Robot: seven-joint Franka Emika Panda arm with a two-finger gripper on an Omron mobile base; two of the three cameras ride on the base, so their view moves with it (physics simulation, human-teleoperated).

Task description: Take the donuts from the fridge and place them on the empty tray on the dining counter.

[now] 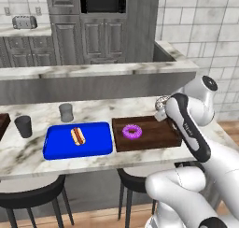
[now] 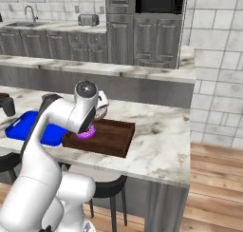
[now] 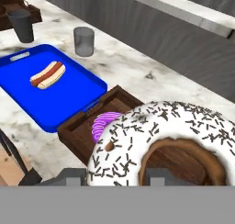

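pincer point(image 3: 112, 177) pinching sprinkled donut point(image 3: 160, 140), hole facing the camera, above brown tray point(image 1: 154, 136) beside purple donut point(image 1: 132, 131)

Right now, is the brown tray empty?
No. The purple donut lies in the tray; the end effector holds the sprinkled donut above it.

walls: white tile point(image 1: 200, 17)
floor: light wood planks point(image 2: 213, 178)
furniture: dark panelled cabinets point(image 1: 93, 35), black stools point(image 1: 32, 196)
back surface: toaster point(image 1: 24, 22), sink faucet point(image 2: 29, 11)
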